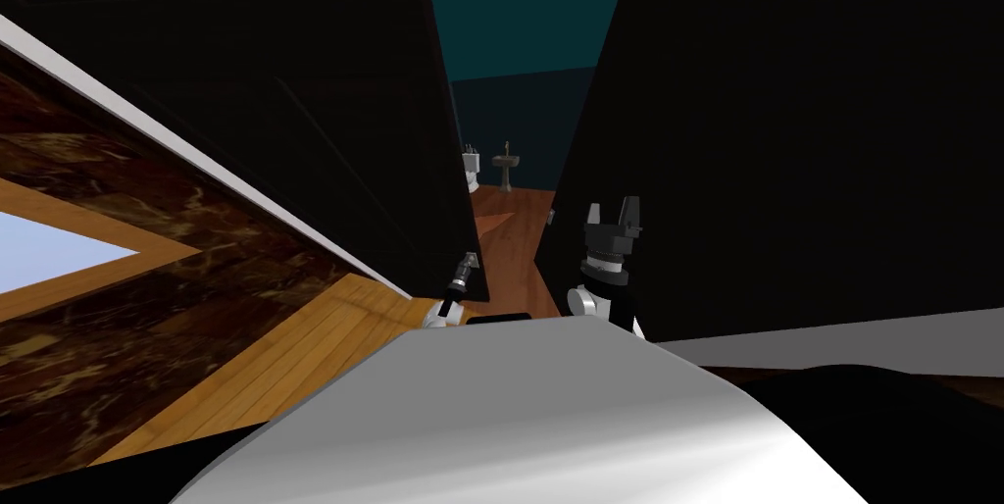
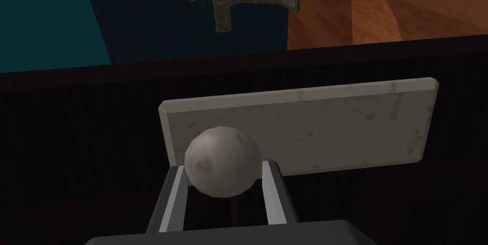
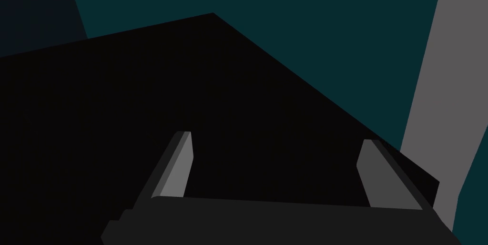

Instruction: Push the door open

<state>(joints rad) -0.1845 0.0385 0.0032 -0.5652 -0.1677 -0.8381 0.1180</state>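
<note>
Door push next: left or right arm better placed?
Left. The left gripper is shut on the round knob of the dark door, which already stands ajar, so it can probably push from there. The right gripper is open, holding nothing, facing a flat dark surface.
</note>
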